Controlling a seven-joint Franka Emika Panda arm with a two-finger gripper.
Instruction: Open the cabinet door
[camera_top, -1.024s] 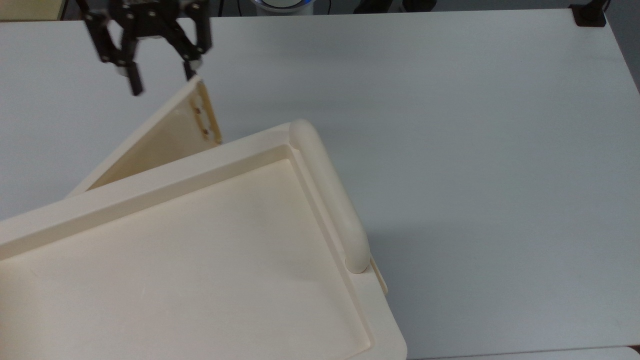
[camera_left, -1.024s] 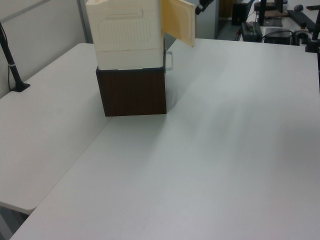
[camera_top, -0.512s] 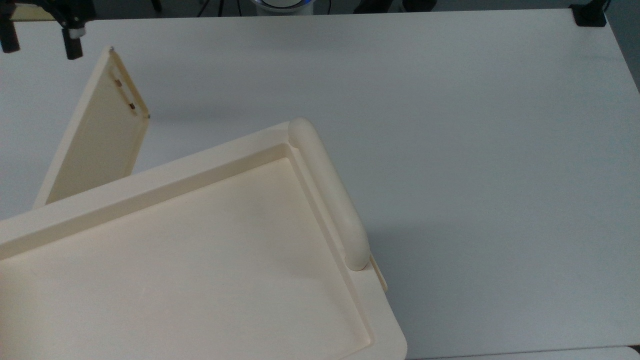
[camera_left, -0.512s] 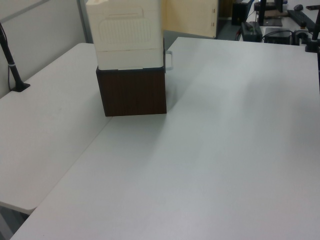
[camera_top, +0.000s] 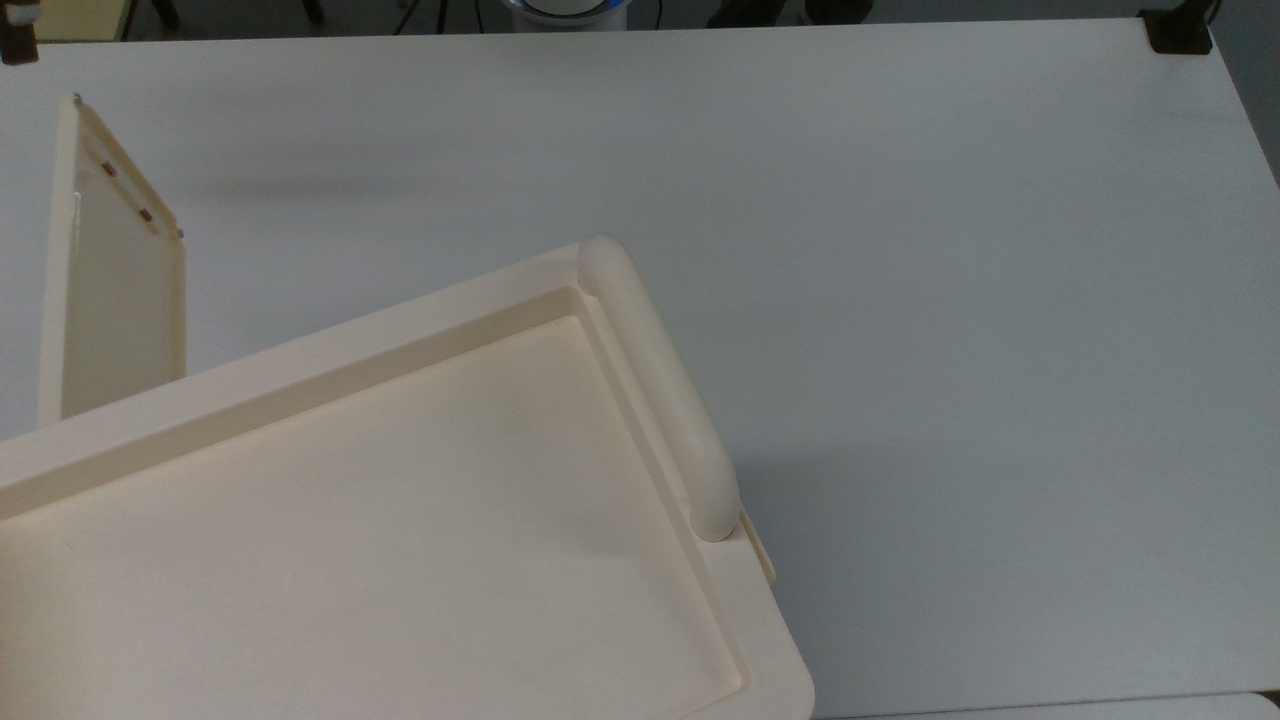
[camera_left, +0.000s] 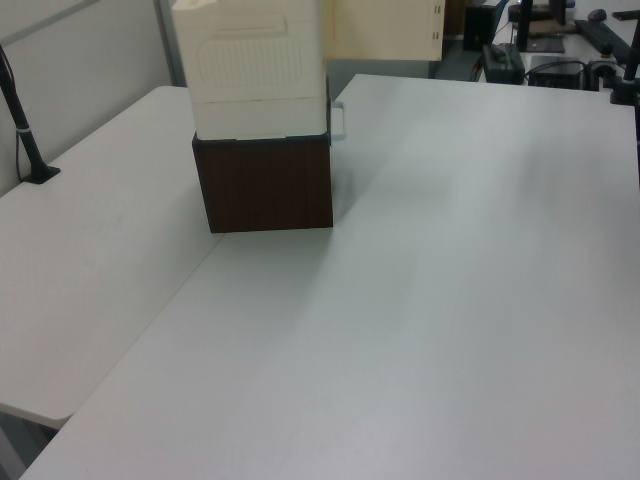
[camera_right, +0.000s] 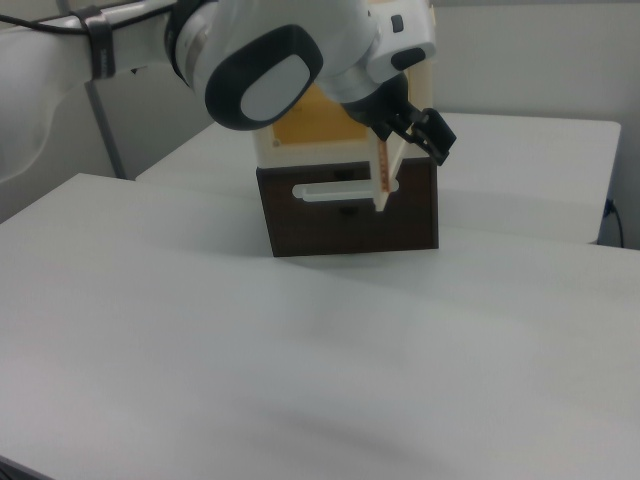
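Your door (camera_top: 110, 290) stands swung wide out from the cabinet (camera_left: 262, 110), hinged at the cabinet's corner. In the top view it sits at the top view's far left, edge-on and nearly upright, with small screws along its outer edge. In the left view the door (camera_left: 385, 28) juts out past the cabinet toward the left view's right, its flat face toward the camera. In the right view you see the door (camera_right: 384, 172) almost edge-on, as a thin cream strip in front of the cabinet.

Your hand (camera_right: 425, 133) is just beside the door's free edge in the right view, on the right view's right of it and near its top; whether it touches the door you cannot tell. Its fingers (camera_right: 441, 141) look spread apart with nothing between them.

Behind the hand, the arm (camera_right: 270, 60) crosses in front of the cabinet's upper part. The cabinet is cream above a dark brown base (camera_left: 268, 188), with a tray-like top (camera_top: 380, 520) and a rounded rail (camera_top: 660, 390) along one side. A pale handle (camera_right: 340, 190) runs across the base, below the hand. All of it rests on the white counter (camera_top: 900, 250).
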